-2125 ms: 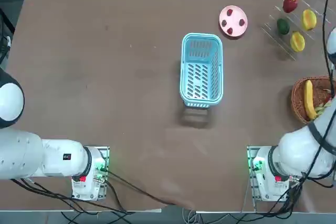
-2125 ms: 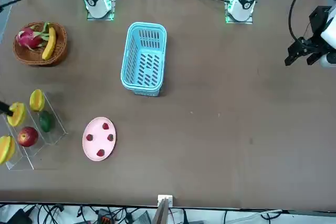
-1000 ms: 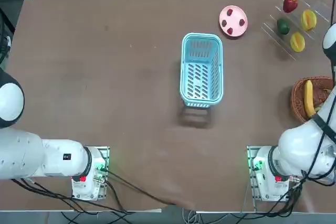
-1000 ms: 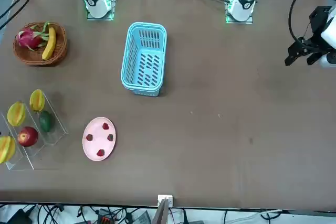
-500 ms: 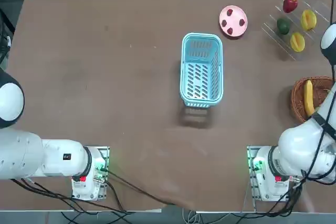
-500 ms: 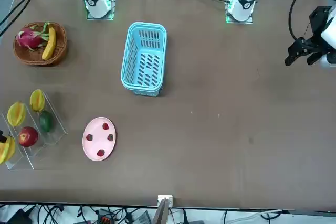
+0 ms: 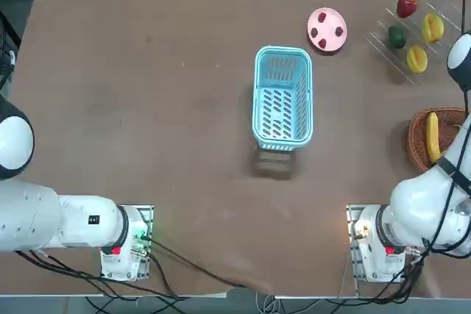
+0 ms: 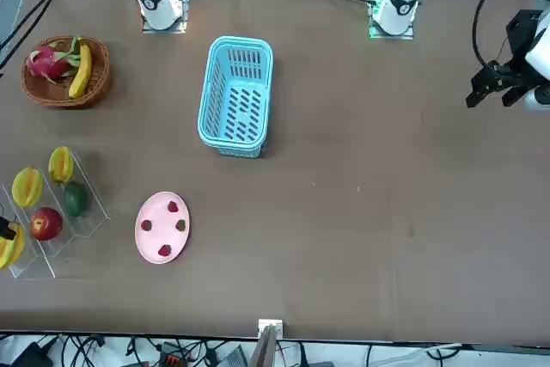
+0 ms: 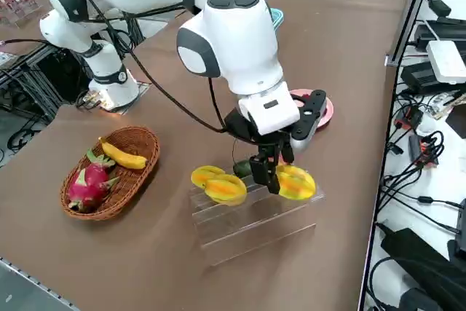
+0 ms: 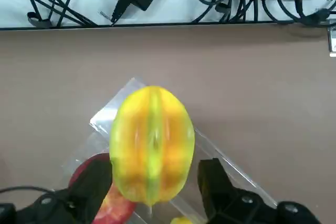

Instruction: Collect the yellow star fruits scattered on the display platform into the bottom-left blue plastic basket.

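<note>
ridged, glossy star fruit (image 10: 152, 145) between our right gripper's (image 10: 152, 190) spread fingers; wrist view shows red fruit (image 10: 116, 203) at seven o'clock, hidden from right side view.

Three star fruits (image 7: 417, 59) rest on the platform (image 7: 388, 53), right of the basket (image 7: 282, 98).

Three star fruits (image 9: 295, 182) here, one right by the right gripper (image 10: 156, 166), two farther from it, one apple (image 7: 406, 4) near it, one green fruit (image 7: 397, 37), one rack (image 9: 255, 228), one plate (image 7: 331, 23), four strawberries (image 8: 164, 250), two baskets (image 7: 282, 98), one banana (image 8: 82, 72), one dragon fruit (image 9: 88, 186)
</note>
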### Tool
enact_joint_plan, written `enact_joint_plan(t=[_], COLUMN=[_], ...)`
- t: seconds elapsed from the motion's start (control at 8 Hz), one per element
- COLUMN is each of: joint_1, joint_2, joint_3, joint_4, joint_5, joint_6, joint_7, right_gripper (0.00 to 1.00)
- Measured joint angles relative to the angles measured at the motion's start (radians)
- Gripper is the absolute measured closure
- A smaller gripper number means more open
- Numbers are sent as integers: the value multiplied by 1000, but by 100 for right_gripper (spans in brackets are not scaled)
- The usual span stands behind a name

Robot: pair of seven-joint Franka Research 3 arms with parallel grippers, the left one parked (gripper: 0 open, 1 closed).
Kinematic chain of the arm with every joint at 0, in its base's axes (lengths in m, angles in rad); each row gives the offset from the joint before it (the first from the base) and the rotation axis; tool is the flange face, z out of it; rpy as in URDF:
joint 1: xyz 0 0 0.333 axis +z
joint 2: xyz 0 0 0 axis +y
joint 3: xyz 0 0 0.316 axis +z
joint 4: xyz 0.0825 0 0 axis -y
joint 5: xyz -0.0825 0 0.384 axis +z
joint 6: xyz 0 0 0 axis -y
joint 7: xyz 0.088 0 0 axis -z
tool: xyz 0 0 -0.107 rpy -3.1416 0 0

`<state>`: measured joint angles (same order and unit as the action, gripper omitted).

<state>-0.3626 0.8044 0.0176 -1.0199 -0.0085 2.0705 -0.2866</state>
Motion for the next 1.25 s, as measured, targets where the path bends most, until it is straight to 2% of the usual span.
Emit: enact_joint_plan(t=[0.5,0.62,0.75,0.88,1.0,1.12,1.25], joint_1=[-1,-1,-1,-1,-1,-2,-2], joint_2=[4,4,4,4,4,4,5], joint_3=[1,1,2,2,3,3,3], joint_4=[0,0,2,3,8,8,8], joint_5=[3,3,4,5,5,5,5], joint_6=[4,5,5,7,8,8,9], joint_7=[0,0,0,0,0,0,0], right_gripper=[14,33,41,56,62,73,77])
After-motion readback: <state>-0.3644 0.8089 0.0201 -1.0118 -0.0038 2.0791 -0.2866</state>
